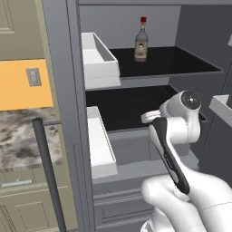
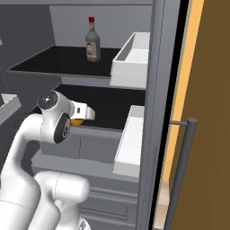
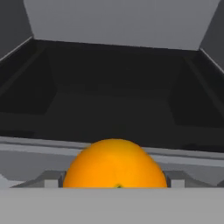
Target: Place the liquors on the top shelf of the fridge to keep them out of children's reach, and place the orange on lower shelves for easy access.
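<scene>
- Fridge (image 1: 72, 113) stands open; a liquor bottle (image 1: 141, 41) sits upright on the top shelf (image 1: 181, 61), toward the back, cap up. That spot fits the out-of-reach half of the task, so I judge that part done for this bottle.
- One bottle is visible; whether there are others I cannot tell.
- Orange (image 3: 114, 164) sits right between the pincer (image 3: 114, 183) tips in the hand view, filling the gap. In the right base view a sliver of orange peeks out below the white hand.
- Pincer state: jaws stand wide and the orange fills the space between them, so I read it as pinching the orange. Actual pad contact is hidden by the fruit, so that is a judgement.
- The arm reaches in at the level of the lower shelf (image 1: 122, 106), the black panel beneath the top one. The hand points forward and slantwise down into that compartment, with the orange just at or over the shelf's front lip.
- Why held this way: a downward-slanting approach lets the round fruit be carried deep enough that it will not roll out over the lip once let go.
- White door bins (image 1: 97, 56) hang at the side, apart from the arm and not the target.
- Step in hand, as I judge it: delivering the orange to the lower shelf, release not yet made.
- Risk: dropped too near the front edge, the ball could roll off.
</scene>
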